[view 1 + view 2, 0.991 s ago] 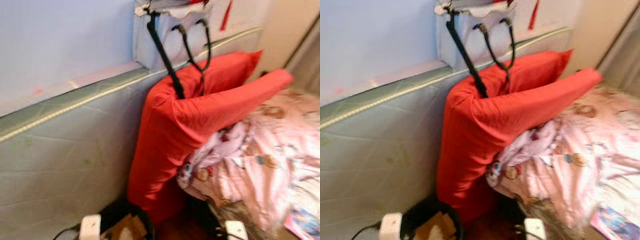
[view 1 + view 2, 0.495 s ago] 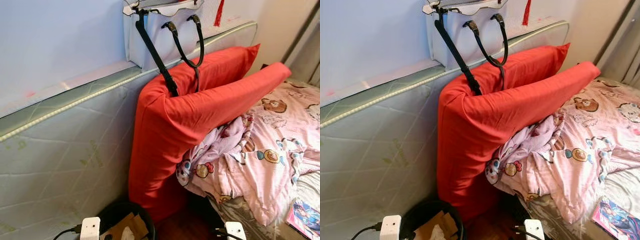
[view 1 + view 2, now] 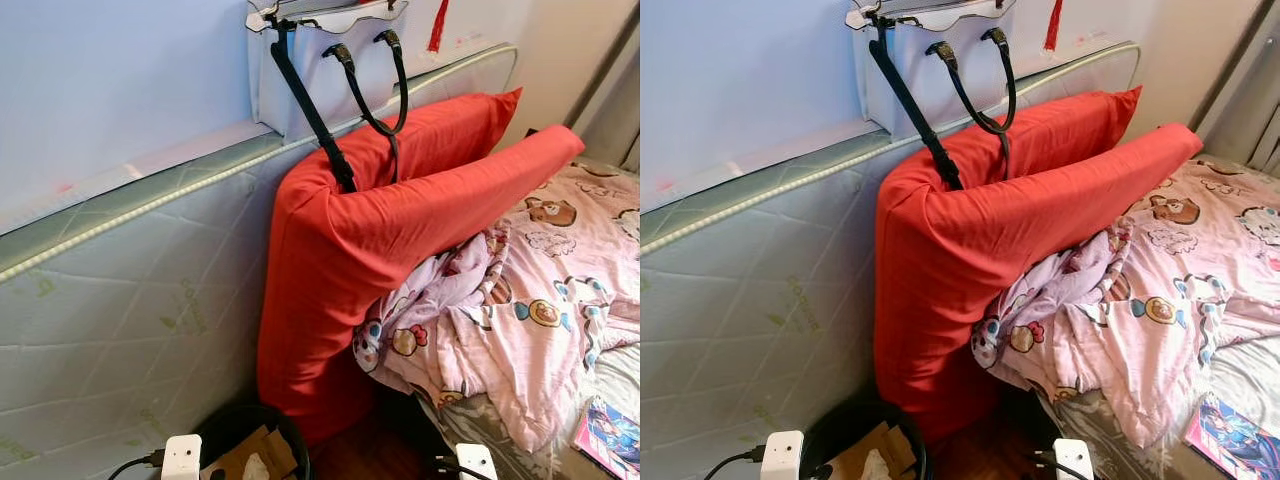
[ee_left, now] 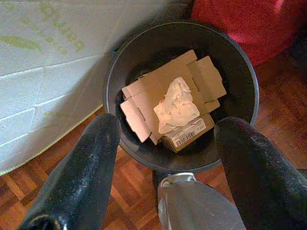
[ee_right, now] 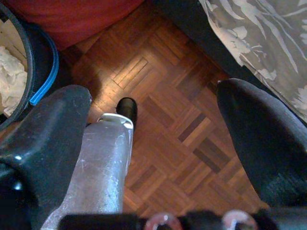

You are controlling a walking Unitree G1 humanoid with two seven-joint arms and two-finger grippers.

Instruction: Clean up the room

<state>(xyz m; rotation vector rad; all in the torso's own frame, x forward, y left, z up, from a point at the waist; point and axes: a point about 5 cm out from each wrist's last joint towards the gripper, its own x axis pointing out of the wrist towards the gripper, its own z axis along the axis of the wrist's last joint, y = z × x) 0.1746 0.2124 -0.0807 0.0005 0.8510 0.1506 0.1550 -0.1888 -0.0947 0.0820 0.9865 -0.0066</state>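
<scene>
A black waste bin [image 4: 240,76] stands on the parquet floor between an upright mattress [image 3: 120,300] and the bed. Flattened cardboard [image 4: 144,100], a small labelled box and a crumpled white tissue [image 4: 176,105] lie inside it. My left gripper [image 4: 167,127] hangs open just above the bin with nothing between its fingers. Over bare parquet [image 5: 172,120] beside the bed hangs my right gripper [image 5: 153,96], also open and holding nothing. A rumpled pink cartoon-print quilt [image 3: 530,310] lies on the bed. A folded red cushion leans against the mattress.
A white handbag [image 3: 320,60] with black straps hangs over the mattress top. A colourful magazine [image 3: 610,440] lies at the bed's near corner. The bed's grey patterned side [image 5: 259,43] borders the floor strip. The bin has a blue handle.
The head camera has steadied and the picture has sharpened after a blurred, slightly shifted view a second ago. Nothing in the scene itself has moved.
</scene>
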